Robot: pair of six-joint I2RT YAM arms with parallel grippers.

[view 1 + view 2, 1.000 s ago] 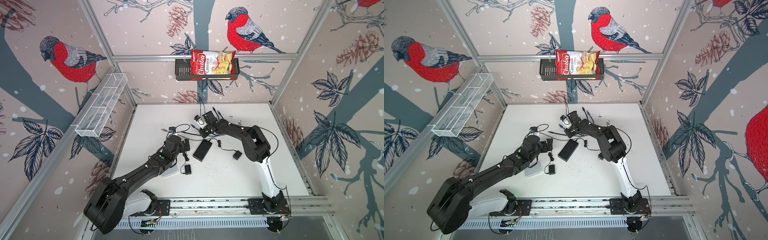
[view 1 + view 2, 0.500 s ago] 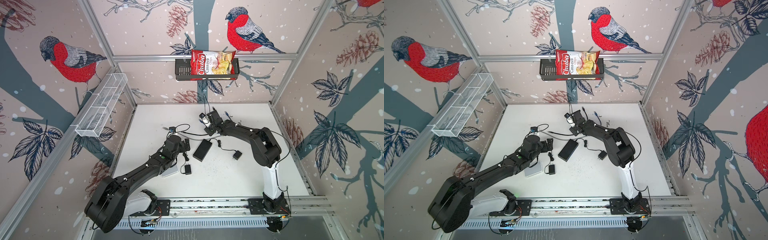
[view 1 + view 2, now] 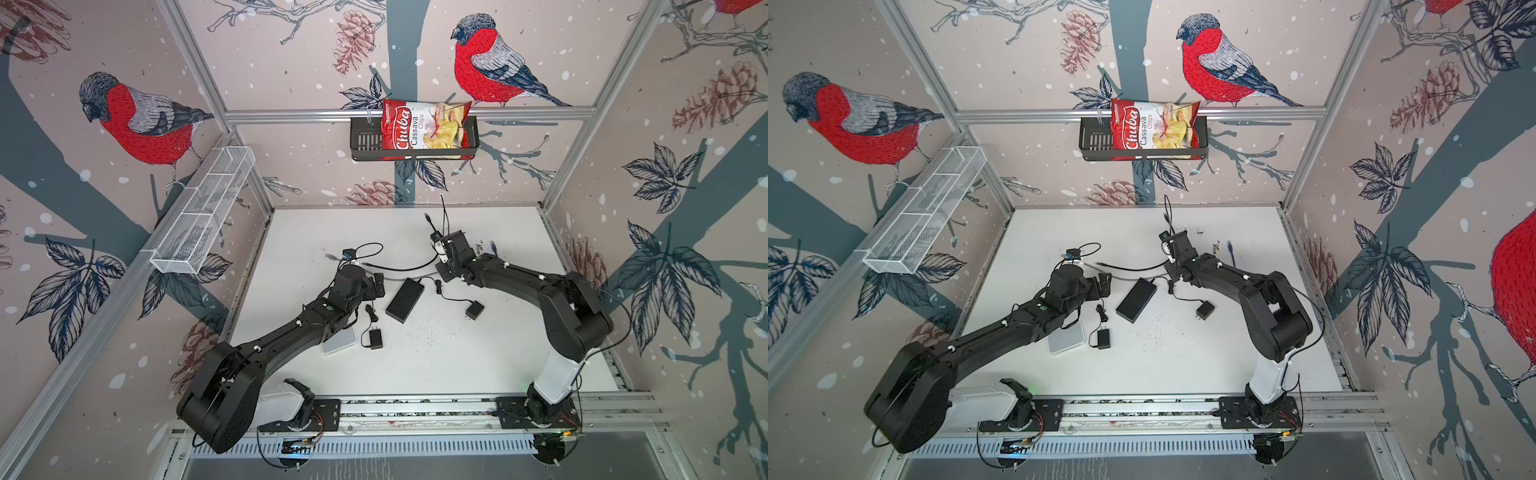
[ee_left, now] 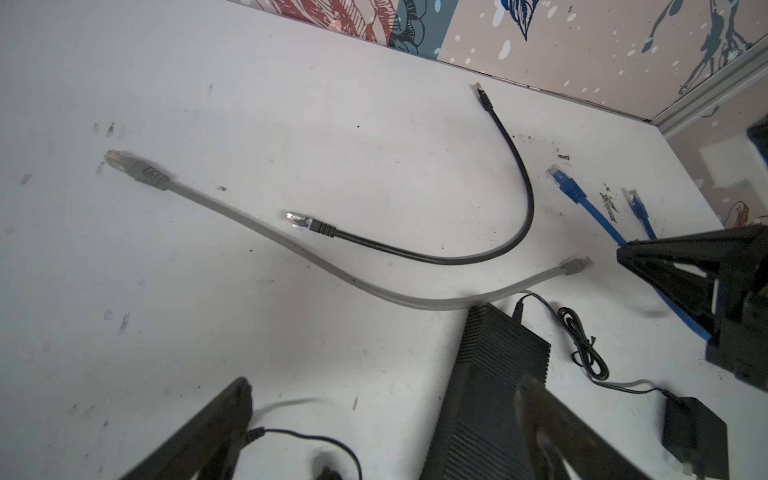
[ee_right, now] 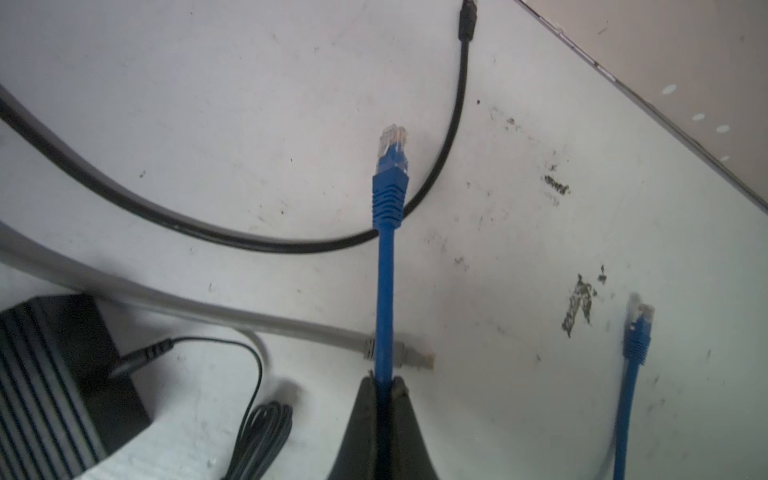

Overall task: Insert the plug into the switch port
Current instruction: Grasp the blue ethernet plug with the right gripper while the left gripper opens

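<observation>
The switch [image 3: 405,300] is a flat black ribbed box lying mid-table, also in the left wrist view [image 4: 490,374] and the right wrist view [image 5: 50,374]. My right gripper [image 5: 383,380] is shut on a blue network cable, whose clear plug [image 5: 390,153] sticks out well beyond the fingertips, above the table. In both top views this gripper [image 3: 442,272] [image 3: 1173,270] hangs just behind the switch's far end. My left gripper [image 4: 384,415] stands open over the table, with nothing held, at the switch's left side [image 3: 376,284]. The switch ports do not show.
The blue cable's other plug [image 4: 631,195] lies toward the back right. A grey cable [image 4: 291,249] and a black one [image 4: 498,249] curve behind the switch. Two black power adapters [image 3: 473,309] [image 3: 376,338] and a white box [image 3: 338,343] lie in front. A chips bag [image 3: 424,129] hangs on the back wall.
My right arm has swung to the right and up, carrying the blue cable with it. The left arm has hardly moved.
</observation>
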